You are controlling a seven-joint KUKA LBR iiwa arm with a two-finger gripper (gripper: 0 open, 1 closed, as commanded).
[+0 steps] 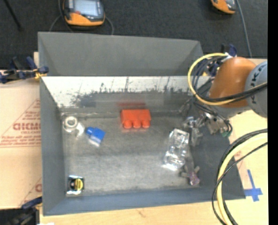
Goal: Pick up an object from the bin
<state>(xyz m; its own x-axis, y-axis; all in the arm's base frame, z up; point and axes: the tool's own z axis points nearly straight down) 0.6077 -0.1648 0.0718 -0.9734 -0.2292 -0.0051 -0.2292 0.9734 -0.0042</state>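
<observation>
BIN PICK: Inside the scuffed grey bin (52, 149), the tool (201, 124) hangs right of the orange block (135, 118), just beside a clear plastic piece (176, 146), perhaps touching it; its grip cannot be told. Bare floor spreads below the block, toward the near wall.
</observation>
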